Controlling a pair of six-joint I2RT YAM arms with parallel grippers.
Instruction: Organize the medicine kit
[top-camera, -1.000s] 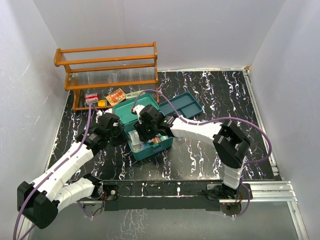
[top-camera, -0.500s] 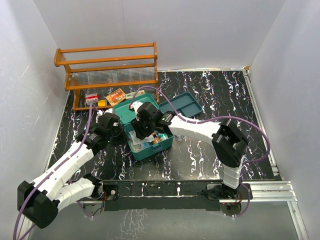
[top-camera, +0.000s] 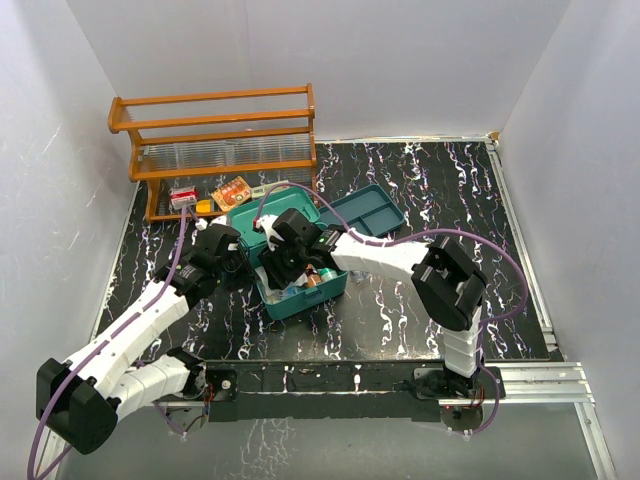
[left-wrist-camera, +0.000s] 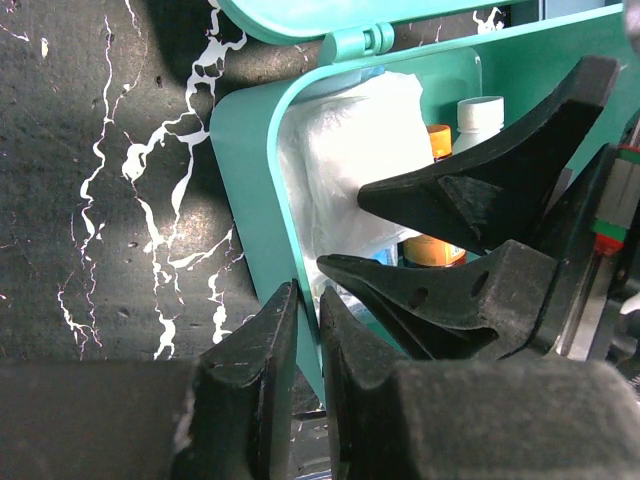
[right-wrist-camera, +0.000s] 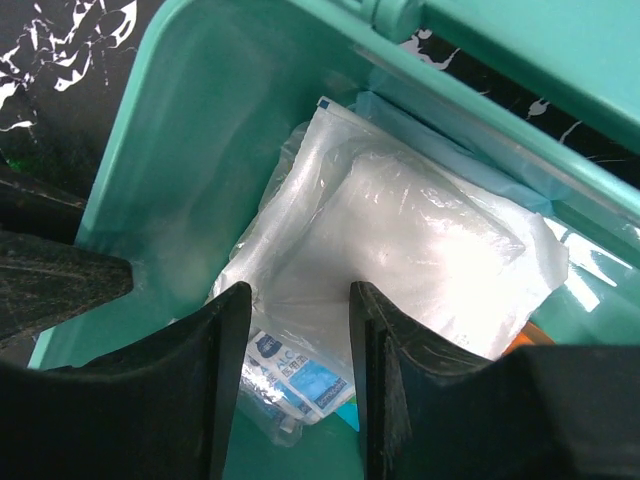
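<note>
On the marbled table (top-camera: 390, 320), lid up, both arms in

Grips the left wall of the medicine kit (top-camera: 305, 303) with the left gripper (left-wrist-camera: 308, 300), fingers nearly closed on the teal plastic; stretches in from the near-left base. Holds the right gripper (right-wrist-camera: 298, 300) spread and empty just above a clear packet (right-wrist-camera: 400, 230) inside; folds sharply at the elbow, forearm running leftward.
</note>
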